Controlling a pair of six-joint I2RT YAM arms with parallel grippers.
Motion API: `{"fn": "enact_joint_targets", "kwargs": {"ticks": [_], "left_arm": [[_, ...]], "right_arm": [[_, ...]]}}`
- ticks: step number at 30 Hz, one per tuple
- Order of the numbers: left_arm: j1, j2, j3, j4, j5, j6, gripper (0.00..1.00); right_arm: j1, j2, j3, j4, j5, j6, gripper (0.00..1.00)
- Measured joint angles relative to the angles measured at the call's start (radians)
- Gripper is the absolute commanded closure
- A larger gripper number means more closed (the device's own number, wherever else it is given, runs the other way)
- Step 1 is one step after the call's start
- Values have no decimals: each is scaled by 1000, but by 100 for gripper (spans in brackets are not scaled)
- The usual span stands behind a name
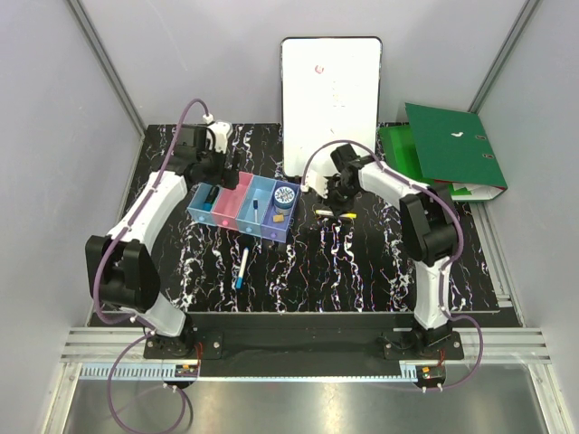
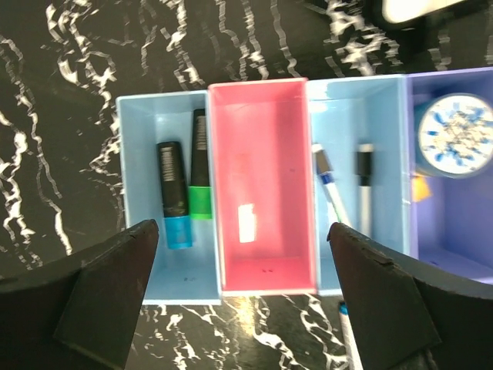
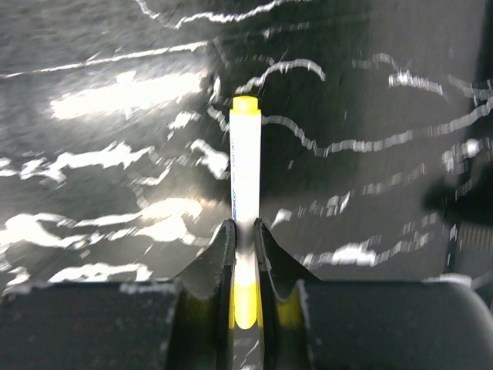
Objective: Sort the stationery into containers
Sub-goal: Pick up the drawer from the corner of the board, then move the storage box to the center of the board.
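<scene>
Now our right hand (image 3: 245,231) is pinched shut on the yellow-ended white pen (image 3: 245,154), low just right of the bins (image 1: 231,206). We should lift it level and carry it left to the light blue pen bin (image 2: 389,139), clear of our wide-open, empty left hand (image 2: 240,239).

Marbled table (image 1: 362,262) with bins (image 1: 231,203), pen (image 1: 242,268)

We are two arms of white shells and black joint housings, left arm (image 1: 154,203) and right arm (image 1: 427,285) alike, each with a purplish cable (image 1: 194,107) looping back from behind the fingers. Our left gripper (image 2: 243,230) has matte black wedge fingers; those of our right gripper (image 3: 243,225) taper to thin curved tips.
</scene>
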Motion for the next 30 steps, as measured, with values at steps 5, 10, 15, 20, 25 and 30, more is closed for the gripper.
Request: {"fn": "enact_joint_targets", "kwargs": {"ticks": [5, 10, 15, 20, 25, 30], "left_arm": [[0, -63, -12, -20, 63, -9, 1], [0, -148, -49, -31, 174, -8, 2], [-3, -203, -66, -26, 320, -20, 5], [-40, -203, -66, 23, 449, -64, 7], [-125, -131, -26, 122, 551, -161, 9], [-188, -27, 21, 266, 639, -280, 10]], "right_arm": [[0, -117, -58, 4, 31, 57, 100], [0, -263, -114, 30, 69, 123, 100], [2, -415, -157, 77, 102, 194, 100], [25, -550, -172, 124, 151, 225, 100], [94, -670, -185, 146, 206, 220, 100], [140, -724, -188, 154, 261, 216, 100]]}}
